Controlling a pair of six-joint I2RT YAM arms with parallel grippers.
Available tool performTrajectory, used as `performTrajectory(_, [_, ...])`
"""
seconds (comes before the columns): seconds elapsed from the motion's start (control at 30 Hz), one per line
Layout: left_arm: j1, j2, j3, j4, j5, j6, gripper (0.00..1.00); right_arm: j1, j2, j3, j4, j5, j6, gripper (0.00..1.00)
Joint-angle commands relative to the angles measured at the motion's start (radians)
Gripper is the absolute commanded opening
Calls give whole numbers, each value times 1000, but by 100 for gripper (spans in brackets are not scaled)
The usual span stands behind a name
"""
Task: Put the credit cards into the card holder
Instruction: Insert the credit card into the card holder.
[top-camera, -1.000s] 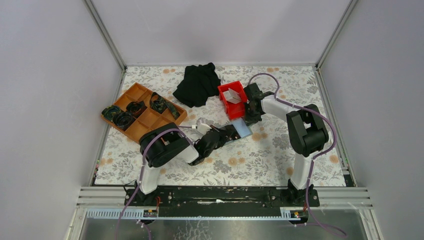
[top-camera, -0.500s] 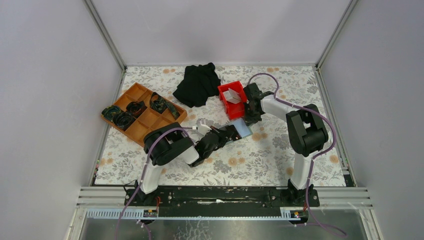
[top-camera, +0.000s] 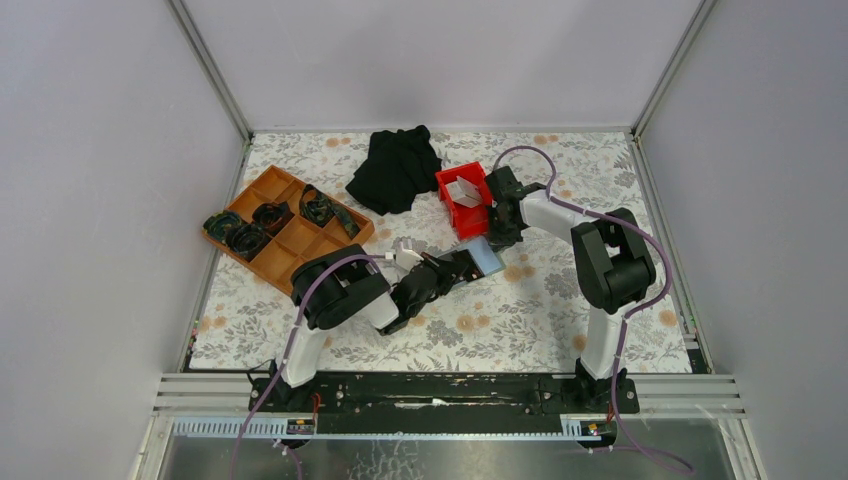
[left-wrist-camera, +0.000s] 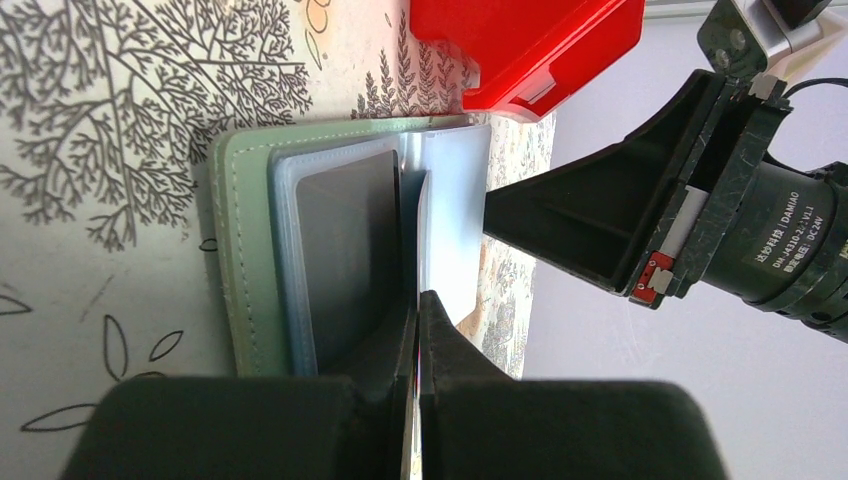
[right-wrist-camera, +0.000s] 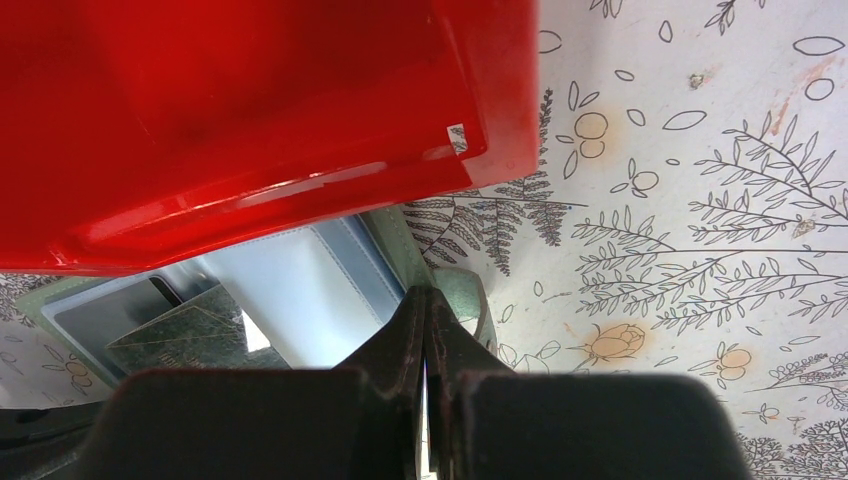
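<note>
1. Plainly, the left gripper (left-wrist-camera: 418, 297) has its fingers pressed together on a dark credit card, with only a sliver showing between them. The pinch seems meant to slide the card into a sleeve.
2. The right gripper (right-wrist-camera: 426, 297) is likewise closed, its tips at the holder's grey-green edge on the opposite side. My guess is that it is pinning the cover flat while the other arm works.
3. The card holder lies open on the flowered table (right-wrist-camera: 700, 200), just in front of the red bin (right-wrist-camera: 250, 120) and between the two grippers. It has a grey-green stitched cover and pale clear sleeves.
4. A dark card (left-wrist-camera: 345, 250) sits in one sleeve.
5. More credit cards (top-camera: 466, 190), white, stand tilted inside the red bin, so filling looks only partly done.
</note>
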Motion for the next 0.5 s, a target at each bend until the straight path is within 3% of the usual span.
performTrajectory(0.0, [17,17,-17,15,-4,16,0,27,79,-22,-16,4,-4,0])
performTrajectory(0.47, [59,27,12,6,38,29,0,29,98,-14,-21,8,-4,0])
